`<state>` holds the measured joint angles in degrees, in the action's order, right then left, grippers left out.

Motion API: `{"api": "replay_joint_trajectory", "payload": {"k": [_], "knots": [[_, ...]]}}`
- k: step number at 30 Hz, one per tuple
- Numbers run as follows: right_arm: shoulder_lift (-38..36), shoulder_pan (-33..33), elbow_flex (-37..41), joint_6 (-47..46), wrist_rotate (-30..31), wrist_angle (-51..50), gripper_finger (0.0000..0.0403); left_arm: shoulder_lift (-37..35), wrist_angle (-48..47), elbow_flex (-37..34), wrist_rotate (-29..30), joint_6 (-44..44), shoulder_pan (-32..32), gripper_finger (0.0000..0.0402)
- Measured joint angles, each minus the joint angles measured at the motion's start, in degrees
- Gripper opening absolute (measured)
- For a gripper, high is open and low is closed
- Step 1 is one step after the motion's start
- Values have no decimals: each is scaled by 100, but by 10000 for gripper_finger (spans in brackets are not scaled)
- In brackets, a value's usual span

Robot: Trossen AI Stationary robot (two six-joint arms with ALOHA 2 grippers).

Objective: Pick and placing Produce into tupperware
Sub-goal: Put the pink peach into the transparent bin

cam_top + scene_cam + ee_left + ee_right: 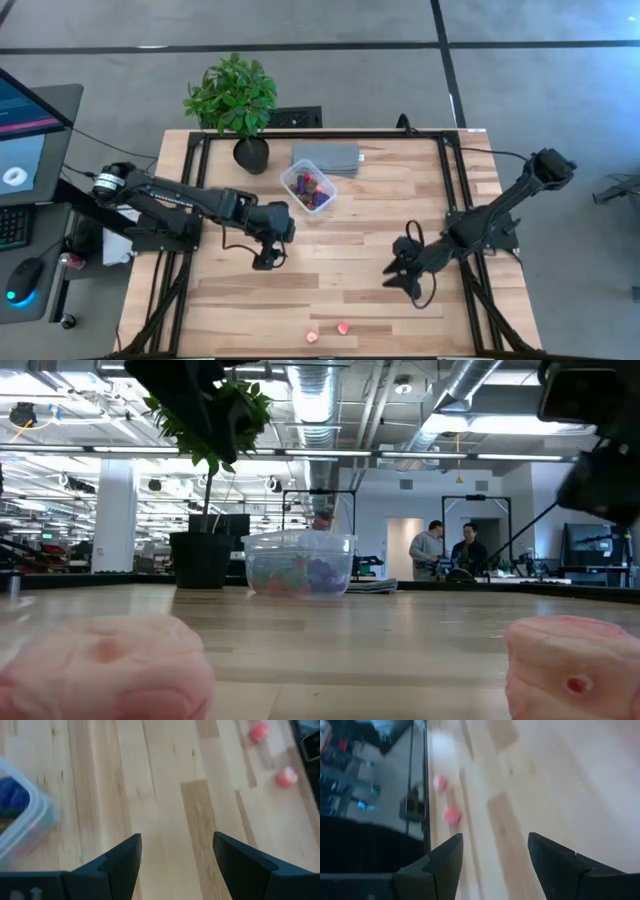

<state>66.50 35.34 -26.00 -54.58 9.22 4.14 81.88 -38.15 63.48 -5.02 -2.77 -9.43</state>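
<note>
High view shows a pale wooden table [330,250] with a leafy green potted plant [238,105] at its far edge, a flat grey rectangular slab [328,157] beside it, and a small clear plastic tupperware box [308,188] touching the slab's near corner. Red and dark purple toy fruit pieces [312,187] lie inside the box. Two pale pink fruit pieces [328,332] sit loose near the table's front edge, close together, well apart from the box.

Left gripper [268,258] hangs over the boards just in front of the tupperware, fingers spread, holding nothing. Right gripper [398,276] hangs over bare wood right of centre, fingers spread wide and empty.

Bare boards lie between both grippers and the pink pieces. A black frame [452,200] runs along the table's sides.
</note>
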Motion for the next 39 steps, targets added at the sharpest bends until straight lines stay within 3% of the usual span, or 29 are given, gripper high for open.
{"api": "replay_joint_trajectory", "payload": {"k": [8, 15, 18, 21, 25, 31, 39], "knots": [[933, 153, -25, -296, -110, 1165, 248, 3, -208, -21, 337, -378, -323, 235], [1225, 155, -151, -258, 211, 1162, 248, -52, 785, -772, 334, -1410, -1160, 235], [1148, 178, -155, -152, 590, 1142, 248, -56, 1478, -1135, 608, -2096, -1646, 235], [1016, 146, -157, 91, 859, 1123, 248, -62, 2229, -1379, 1273, -2705, -2064, 235], [808, 7, -157, 400, 893, 907, 248, -25, 2833, -1494, 1963, -3182, -2471, 235], [305, -151, -157, 902, 880, 331, 248, 154, 3818, -1714, 2410, -3538, -2952, 235], [-606, -248, -156, 1459, 870, -441, 248, 1290, 4974, -1307, 2605, -3852, -3053, 235]]}}
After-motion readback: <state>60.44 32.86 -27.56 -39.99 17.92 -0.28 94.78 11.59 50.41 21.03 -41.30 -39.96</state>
